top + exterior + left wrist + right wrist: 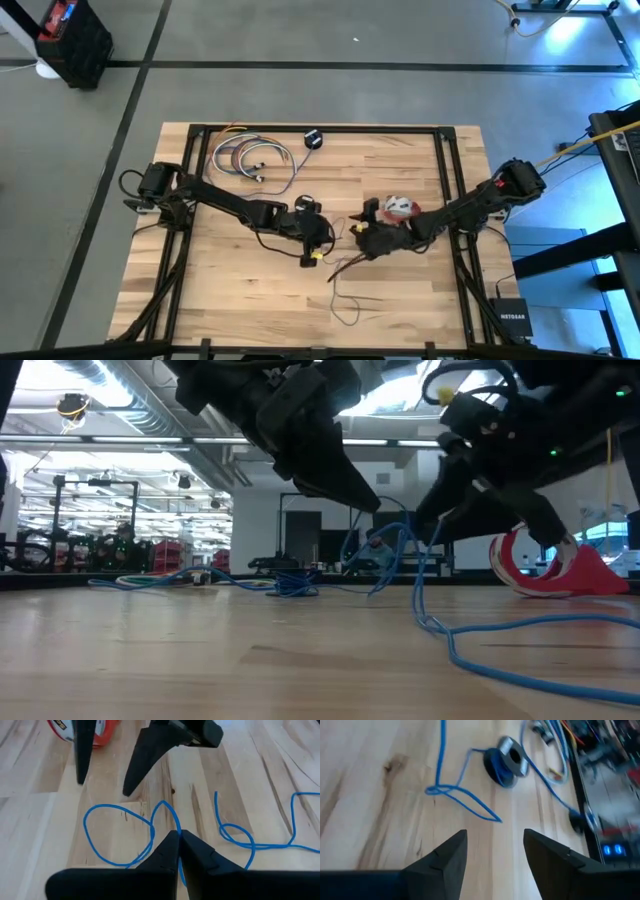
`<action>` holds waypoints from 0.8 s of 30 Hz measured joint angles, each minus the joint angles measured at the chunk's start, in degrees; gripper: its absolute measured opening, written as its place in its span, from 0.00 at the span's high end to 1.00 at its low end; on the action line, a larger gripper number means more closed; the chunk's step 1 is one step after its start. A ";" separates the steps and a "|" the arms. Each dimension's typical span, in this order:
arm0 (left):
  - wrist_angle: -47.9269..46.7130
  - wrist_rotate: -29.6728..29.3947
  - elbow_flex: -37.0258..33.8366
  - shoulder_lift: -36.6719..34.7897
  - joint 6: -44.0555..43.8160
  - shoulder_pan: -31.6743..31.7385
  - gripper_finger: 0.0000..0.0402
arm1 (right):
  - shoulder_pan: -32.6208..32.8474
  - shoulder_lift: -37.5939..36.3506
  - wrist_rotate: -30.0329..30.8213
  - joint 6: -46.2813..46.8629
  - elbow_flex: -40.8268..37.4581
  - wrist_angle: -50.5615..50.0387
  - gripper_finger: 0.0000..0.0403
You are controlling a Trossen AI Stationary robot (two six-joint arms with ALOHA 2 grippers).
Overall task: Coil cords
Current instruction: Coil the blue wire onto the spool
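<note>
Left gripper (177,837): mid-tabletop (250,270), fingers clenched on the thin blue cord (120,827), which lies looped just ahead of it.
Right gripper (495,847): close opposite, fingers spread, grasping nothing, cord below.
Black puck (506,760): on the wood, cord attached.
Red-and-white tape dispenser: beside the right gripper.

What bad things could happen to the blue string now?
The left gripper is shut on the thin blue cord, which already crosses itself in loose loops; pulling might tighten them into a knot. The right gripper is open with nothing in its jaws, so loose cord might slide about. Both grippers sit close together, so they might bump. The red-and-white tape dispenser lies nearby and could get caught up.
</note>
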 joint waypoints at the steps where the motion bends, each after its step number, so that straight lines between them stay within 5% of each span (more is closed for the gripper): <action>1: -0.13 0.00 0.00 0.00 0.00 0.00 0.99 | -0.72 0.00 -1.49 -1.97 -0.02 0.68 0.51; 12: 0.22 -0.11 0.00 0.00 -1.42 0.00 0.99 | -5.72 1.63 -12.16 -14.82 -0.04 6.91 0.53; 16: 0.17 -0.11 0.00 0.00 -2.03 0.00 0.99 | -5.66 3.23 -10.86 -17.09 -0.04 7.32 0.66; 21: -0.33 -0.13 0.00 0.00 -4.53 -0.02 0.99 | -5.61 3.50 -10.74 -17.13 0.41 7.93 0.95; 24: -1.43 -1.26 0.00 -0.43 -9.53 -0.29 0.99 | -5.59 3.39 -7.76 -13.44 0.58 8.21 0.96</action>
